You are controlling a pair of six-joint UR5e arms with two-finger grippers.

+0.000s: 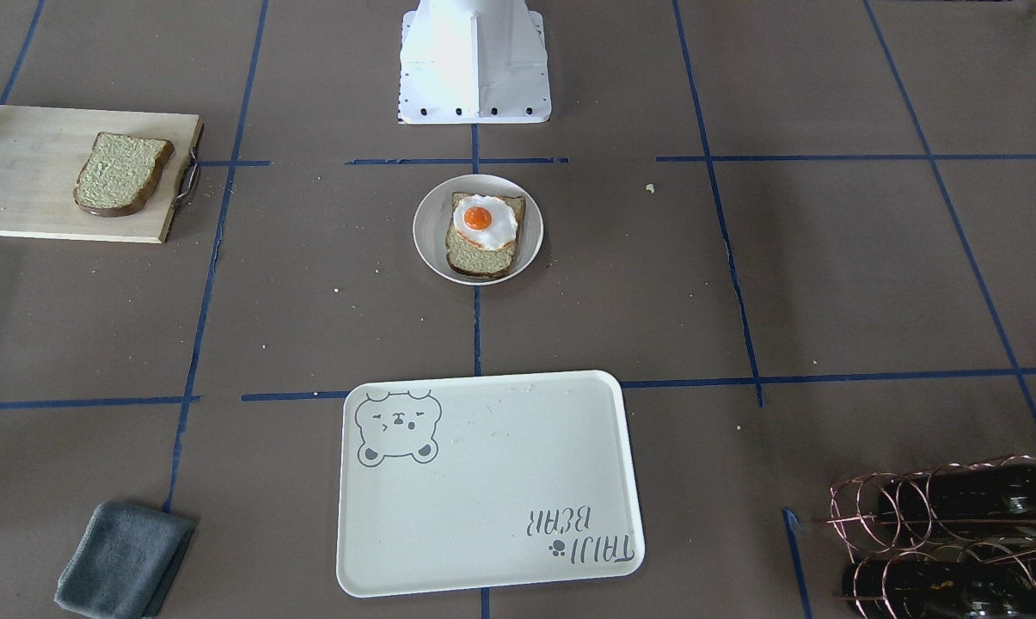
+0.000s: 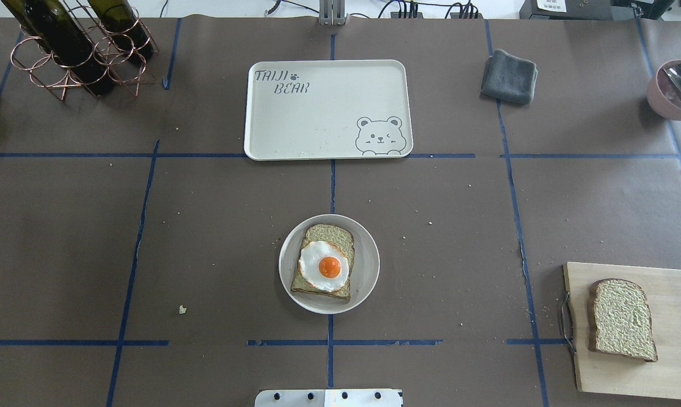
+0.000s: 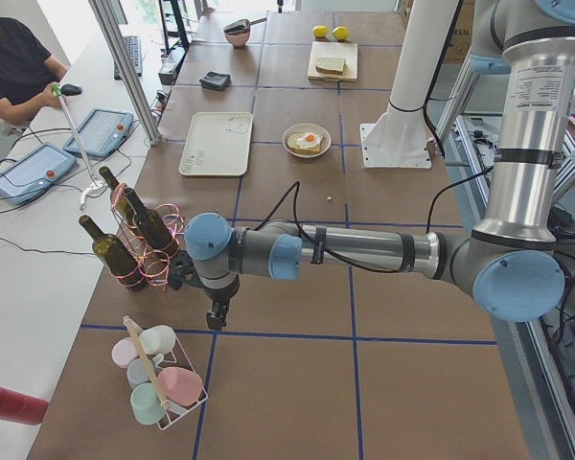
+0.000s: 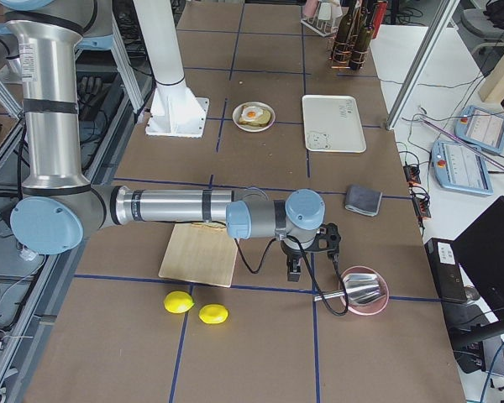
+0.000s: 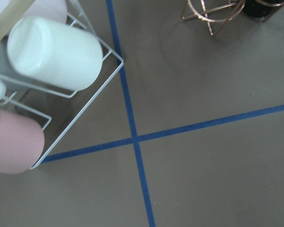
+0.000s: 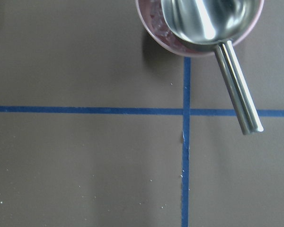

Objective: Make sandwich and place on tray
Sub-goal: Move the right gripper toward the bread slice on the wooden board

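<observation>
Bottle rack (image 2: 74,56) and grey cloth (image 2: 508,76) flank the tray (image 2: 317,113), well apart.

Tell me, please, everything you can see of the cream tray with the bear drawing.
The tray is a cream rectangle with rounded corners and a low raised rim, plastic by its look. A grey bear face is drawn in one corner, grey "TAIJI BEAR" lettering in the opposite one. It lies flat on the brown table, across from the robot's base, over a blue tape line. It holds only a few crumbs.

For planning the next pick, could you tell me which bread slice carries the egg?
The slice on the round plate, under the egg; the other slice on the wooden board is bare.
</observation>
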